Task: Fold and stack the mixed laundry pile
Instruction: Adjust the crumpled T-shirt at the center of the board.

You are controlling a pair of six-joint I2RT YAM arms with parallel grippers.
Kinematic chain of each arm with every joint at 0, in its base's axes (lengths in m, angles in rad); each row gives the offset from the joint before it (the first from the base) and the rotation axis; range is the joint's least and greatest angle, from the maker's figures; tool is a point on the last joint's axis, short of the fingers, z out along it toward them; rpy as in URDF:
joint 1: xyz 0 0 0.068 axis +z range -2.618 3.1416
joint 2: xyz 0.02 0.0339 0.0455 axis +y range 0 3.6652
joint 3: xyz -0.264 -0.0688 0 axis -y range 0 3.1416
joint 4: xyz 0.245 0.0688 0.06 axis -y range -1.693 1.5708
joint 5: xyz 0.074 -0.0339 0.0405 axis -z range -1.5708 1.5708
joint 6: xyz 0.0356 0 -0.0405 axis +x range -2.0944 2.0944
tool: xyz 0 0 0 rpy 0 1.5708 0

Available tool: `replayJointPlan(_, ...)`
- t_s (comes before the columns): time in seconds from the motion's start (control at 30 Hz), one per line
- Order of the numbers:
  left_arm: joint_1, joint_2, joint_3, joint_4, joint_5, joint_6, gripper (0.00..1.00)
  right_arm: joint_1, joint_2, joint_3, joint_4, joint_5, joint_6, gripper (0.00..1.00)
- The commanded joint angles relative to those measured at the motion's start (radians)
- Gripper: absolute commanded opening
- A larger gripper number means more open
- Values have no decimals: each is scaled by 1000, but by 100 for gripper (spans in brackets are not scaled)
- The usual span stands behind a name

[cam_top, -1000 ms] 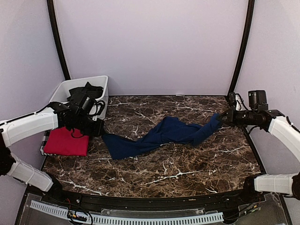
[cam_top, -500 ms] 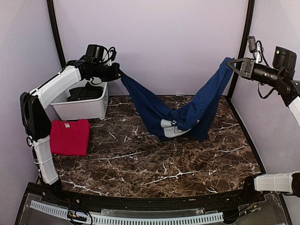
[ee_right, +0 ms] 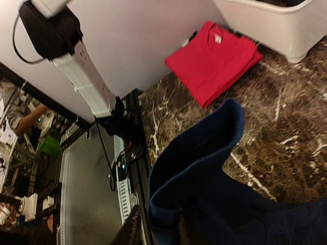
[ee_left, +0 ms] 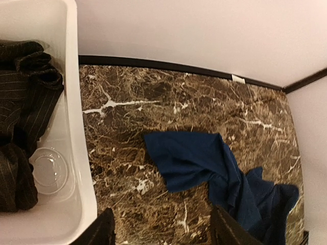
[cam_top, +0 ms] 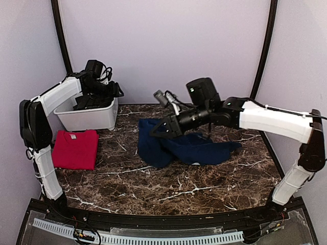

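While the right fingers (cam_top: 155, 131) pinch a raised fold of the navy blue T-shirt (cam_top: 194, 148), rest of it crumpled mid-desk (cam_top: 179, 189), left fingers (cam_top: 118, 92) spread and empty by the white bin (cam_top: 87, 120), pinstriped shirt (ee_left: 20, 92) inside, red T-shirt (cam_top: 75, 148) folded at left, neck label (ee_right: 218, 37) too small to read

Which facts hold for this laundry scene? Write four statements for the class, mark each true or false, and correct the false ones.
1. The red T-shirt lies folded on the table next to the white bin. True.
2. The navy blue T-shirt is stacked on the red one. False: it lies crumpled mid-table, apart from it.
3. The pinstriped shirt is in the white bin. True.
4. The left arm's jaws grip the navy blue T-shirt. False: they stand open and empty near the bin, while the right arm's jaws hold the navy cloth.
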Motion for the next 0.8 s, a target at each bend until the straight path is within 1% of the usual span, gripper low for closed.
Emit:
replayJointPlan(0.0, -23, -200, -134, 49, 42, 3, 67, 72, 80, 45, 25, -28, -34, 49)
replayJointPlan(0.07, -29, -269, -220, 59, 88, 7, 69, 58, 36, 4, 29, -10, -48, 66)
replayJointPlan(0.1, -34, -290, -286, 64, 93, 11, 70, 38, 1, -33, 40, -5, -48, 74)
replayJointPlan(0.13, -49, -329, -321, 68, 100, 16, 71, 9, -43, -71, 50, -3, -39, 79)
replayJointPlan(0.17, -61, -350, -390, 77, 102, 28, 71, -31, -83, -115, 56, 1, -29, 82)
replayJointPlan(0.23, -110, -399, -475, 59, 61, 38, 72, -113, -152, -189, 27, 40, -24, 82)
replayJointPlan(0.27, -148, -424, -500, 52, 51, 37, 72, -153, -176, -220, -10, 75, -30, 81)
replayJointPlan(0.3, -168, -435, -558, 42, 33, 28, 72, -195, -197, -247, -44, 101, -36, 81)
replayJointPlan(0.4, -267, -485, -714, 26, -3, -37, 70, -335, -240, -320, -159, 185, -56, 80)
replayJointPlan(0.43, -304, -494, -745, 19, -8, -49, 70, -372, -250, -347, -191, 215, -64, 80)
replayJointPlan(0.47, -318, -512, -799, 12, -15, -80, 69, -407, -259, -365, -215, 246, -69, 80)
replayJointPlan(0.6, -389, -586, -960, 4, -15, -190, 66, -569, -276, -445, -206, 279, -38, 80)
replayJointPlan(0.67, -415, -616, -1017, -1, -18, -247, 65, -631, -262, -475, -193, 292, -23, 79)
replayJointPlan(0.77, -437, -636, -1073, -10, -34, -303, 63, -679, -241, -504, -163, 317, -11, 78)
